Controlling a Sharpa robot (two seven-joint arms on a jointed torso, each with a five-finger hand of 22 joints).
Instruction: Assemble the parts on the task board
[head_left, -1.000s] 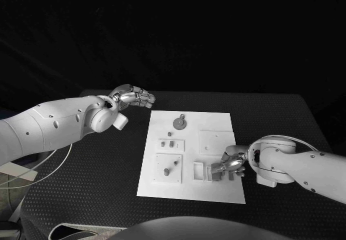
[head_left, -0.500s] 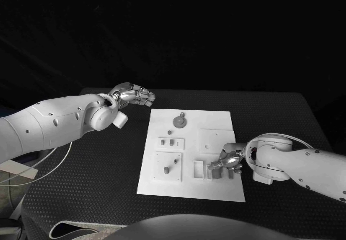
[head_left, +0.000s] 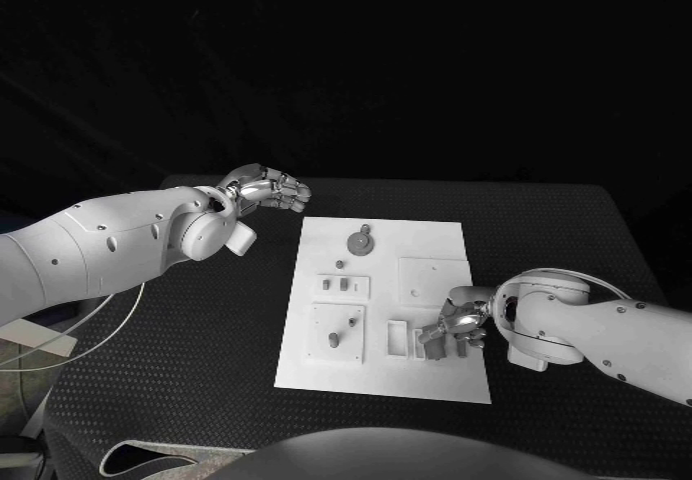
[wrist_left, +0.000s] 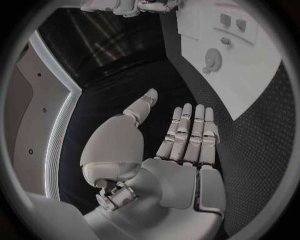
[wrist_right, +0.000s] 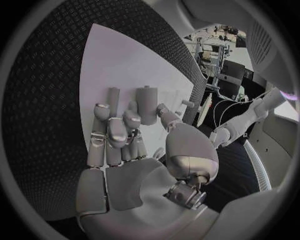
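Note:
The white task board (head_left: 433, 245) lies in the middle of the black table. On it sit a round grey part (head_left: 359, 243) at the far end, small grey parts (head_left: 336, 287) in a left block, and upright grey parts (head_left: 430, 341) near the right front. My right hand (head_left: 460, 322) hovers over the board at those upright parts. In the right wrist view its thumb and a curled finger pinch one grey part (wrist_right: 147, 104), and another part (wrist_right: 112, 95) stands by the fingertips. My left hand (head_left: 268, 190) hovers beyond the board's far left corner, fingers straight, holding nothing (wrist_left: 187, 135).
White raised blocks (head_left: 338, 333) with slots stand on the board's left half and a square plate (head_left: 430, 278) on its right. A white cable (head_left: 101, 325) loops off the table's left edge. Black table surface surrounds the board.
My right hand has edged slightly left over the board's right front, staying at the upright parts. The left hand has held its place.

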